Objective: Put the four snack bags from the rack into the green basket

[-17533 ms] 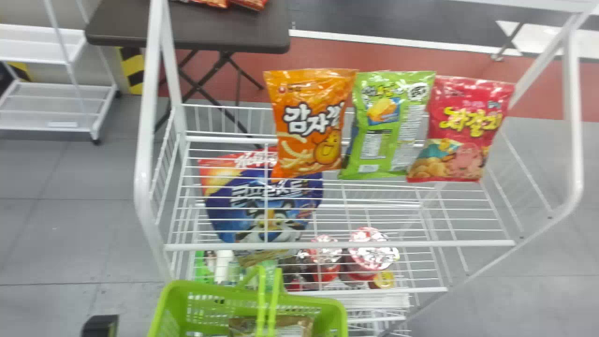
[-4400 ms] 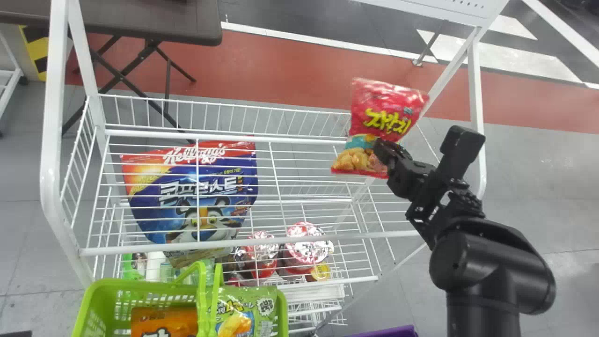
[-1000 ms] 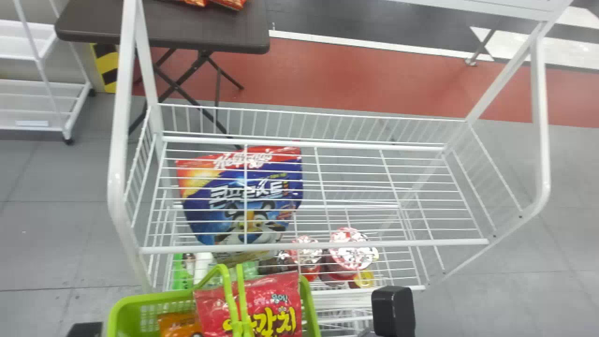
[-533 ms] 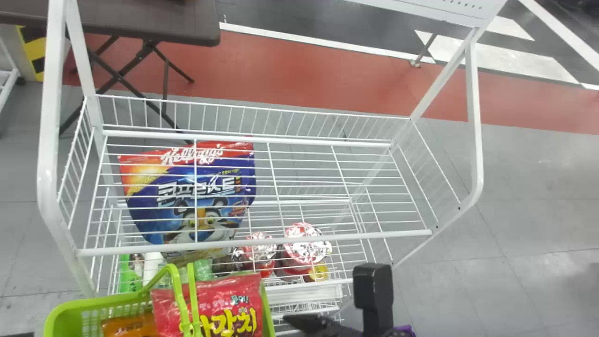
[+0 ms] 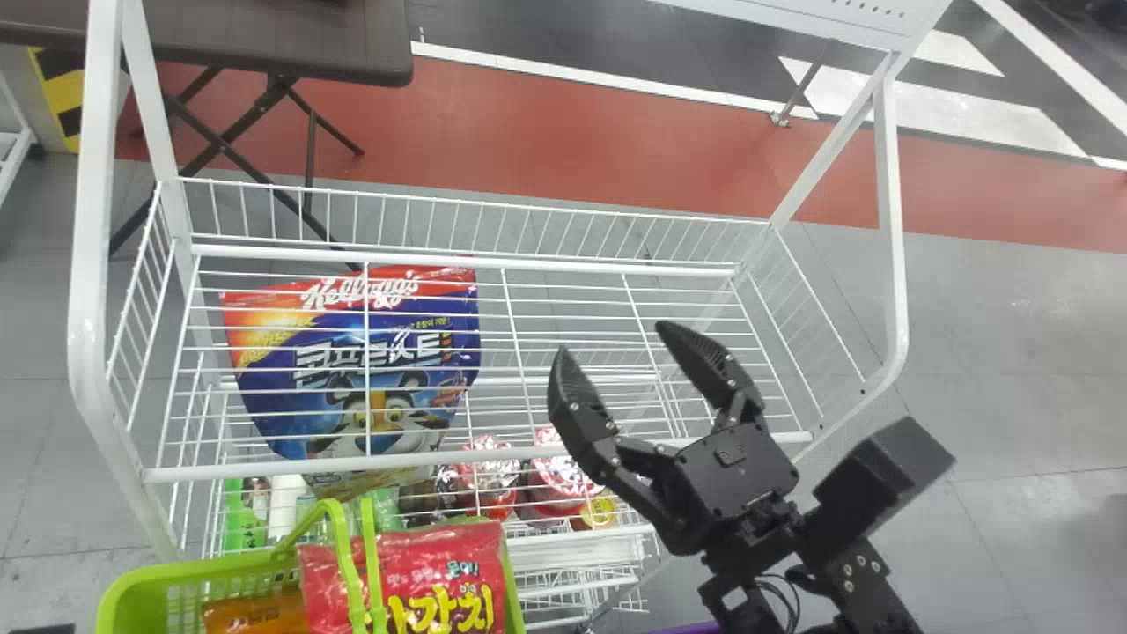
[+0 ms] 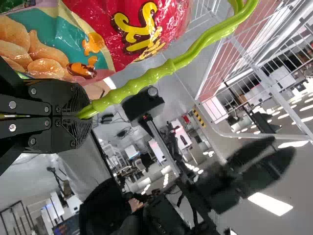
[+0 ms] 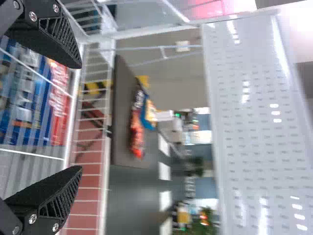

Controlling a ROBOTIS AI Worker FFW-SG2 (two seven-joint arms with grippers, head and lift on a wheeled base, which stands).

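Observation:
The red snack bag [image 5: 431,572] lies on top in the green basket [image 5: 132,586], behind the upright handle. Beside it the orange bag [image 5: 255,612] is partly covered. A dark part of my left gripper's arm [image 5: 37,629] shows at the bottom left corner; in the left wrist view my left gripper [image 6: 80,116] is shut on the basket's green handle [image 6: 146,81], close to the red bag [image 6: 142,29]. My right gripper [image 5: 614,339] is over the front right part of the rack's top shelf [image 5: 563,264]. Its fingers stand apart in the right wrist view, the right gripper [image 7: 78,117] holding nothing.
A blue cereal bag [image 5: 352,379] and several cups [image 5: 489,475] are seen through the shelf wires, lower down. White posts [image 5: 97,264] frame the rack. Behind stands a dark table [image 5: 282,44], with colourful packs [image 7: 138,122] on it.
The red bag, earlier held by my right gripper above the shelf, now lies in the basket. My right gripper has since come up from the bottom edge, over the rack's front. The orange and green bags also left the rack.

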